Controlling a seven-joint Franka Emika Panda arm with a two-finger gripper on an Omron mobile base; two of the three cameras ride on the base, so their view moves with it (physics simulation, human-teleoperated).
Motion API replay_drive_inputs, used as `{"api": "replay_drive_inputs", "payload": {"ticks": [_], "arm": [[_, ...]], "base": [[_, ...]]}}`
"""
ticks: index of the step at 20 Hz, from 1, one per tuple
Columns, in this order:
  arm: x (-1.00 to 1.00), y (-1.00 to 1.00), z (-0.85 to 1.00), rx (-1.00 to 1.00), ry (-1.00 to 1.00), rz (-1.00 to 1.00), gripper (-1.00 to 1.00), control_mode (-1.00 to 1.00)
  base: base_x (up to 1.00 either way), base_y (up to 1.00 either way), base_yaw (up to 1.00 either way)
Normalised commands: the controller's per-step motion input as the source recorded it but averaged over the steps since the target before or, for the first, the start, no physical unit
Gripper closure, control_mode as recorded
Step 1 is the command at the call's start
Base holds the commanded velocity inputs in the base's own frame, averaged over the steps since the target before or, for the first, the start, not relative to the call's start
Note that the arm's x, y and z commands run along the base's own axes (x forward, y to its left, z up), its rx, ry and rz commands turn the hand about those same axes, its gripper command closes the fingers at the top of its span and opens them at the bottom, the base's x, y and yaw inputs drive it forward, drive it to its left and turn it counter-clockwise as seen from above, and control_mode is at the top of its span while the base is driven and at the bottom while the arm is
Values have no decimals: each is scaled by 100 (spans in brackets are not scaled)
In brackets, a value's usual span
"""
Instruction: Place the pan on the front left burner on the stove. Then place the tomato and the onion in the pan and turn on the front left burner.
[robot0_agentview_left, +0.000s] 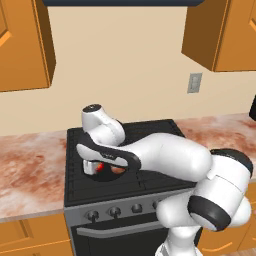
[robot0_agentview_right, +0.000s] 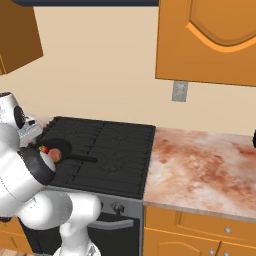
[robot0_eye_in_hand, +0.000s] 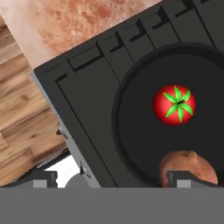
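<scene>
Here the gripper (robot0_eye_in_hand: 109, 179) hangs spread wide and empty above the pan's edge, to the side of the onion.

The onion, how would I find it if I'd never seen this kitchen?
Look at the black stove between the marble counters, then the round black pan on its front left corner. Two small balls lie inside; the onion is the dull brownish one, unlike the bright red tomato.

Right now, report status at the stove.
End effector open, holding nothing, above the pan. Tomato and onion both in the pan on the front left burner. Knobs unobstructed.
</scene>
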Motion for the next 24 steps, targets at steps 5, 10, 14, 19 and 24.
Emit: {"api": "replay_drive_inputs", "payload": {"ticks": [5,10,14,19,24], "arm": [[-90,0,13,0,0,-2,-100,-100],[-76,0,7,2,0,-13,-100,-100],[-45,0,0,3,-1,-22,-100,-100],[-32,0,0,3,-3,-23,-100,-100],[-20,8,0,1,-18,-14,-100,-100]], "base": [[0,0,0],[0,0,0],[0,0,0],[0,0,0],[0,0,0]]}}
